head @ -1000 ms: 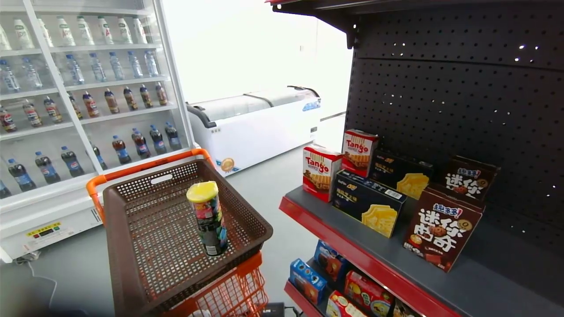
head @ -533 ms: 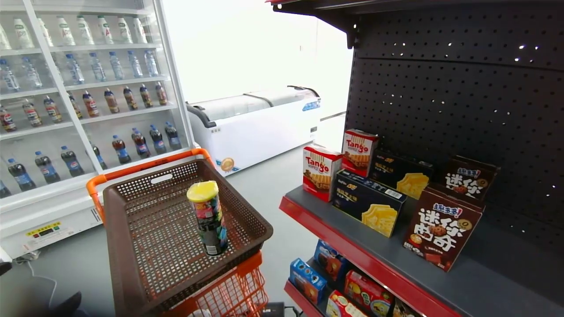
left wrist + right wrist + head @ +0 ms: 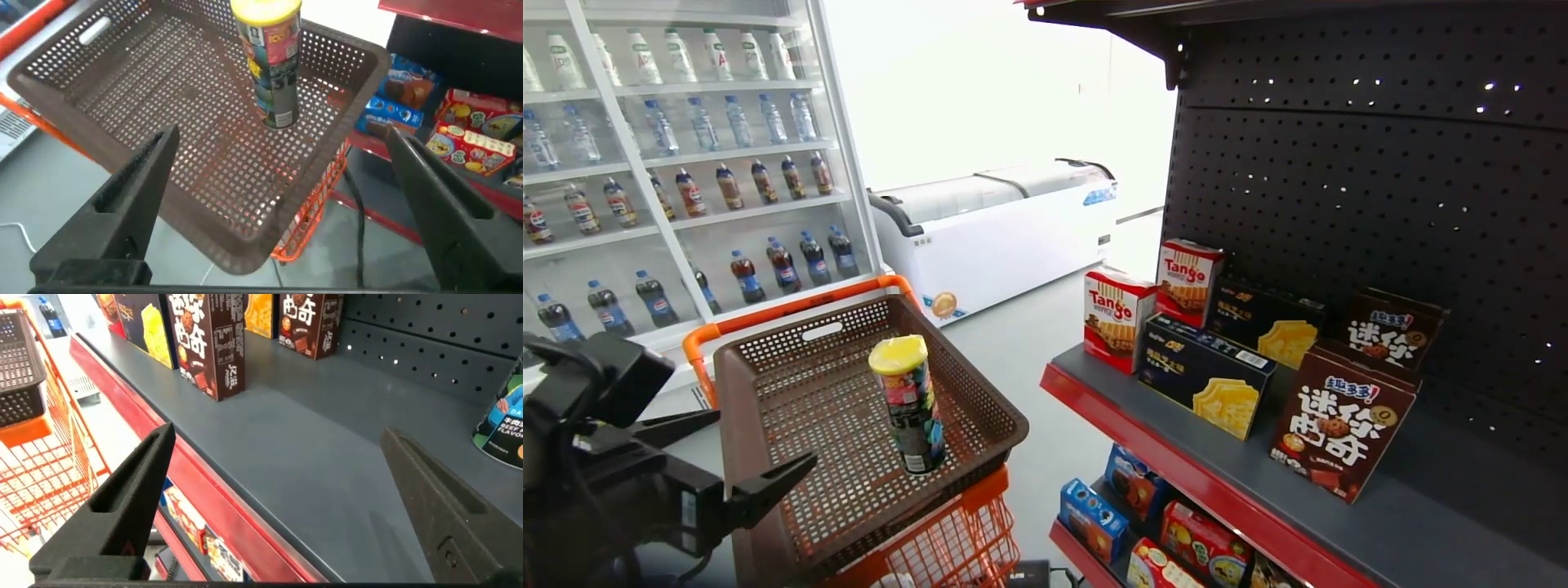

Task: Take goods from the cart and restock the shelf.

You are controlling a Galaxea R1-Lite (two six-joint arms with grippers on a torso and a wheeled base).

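My left gripper (image 3: 766, 437) wide open at eight o'clock of the cart basket (image 3: 768, 347), yellow-lidded can (image 3: 907, 404) upright inside at my two o'clock, right gripper (image 3: 278, 434) open too, above the grey shelf (image 3: 310, 457).

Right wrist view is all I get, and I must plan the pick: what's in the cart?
Observer: One can, upright in the brown basket.
Operator: Where in it?
Observer: Right of centre, clear of the walls.
Operator: Which arm is nearer?
Observer: The left gripper, jaws open, hangs at the basket's near left edge.
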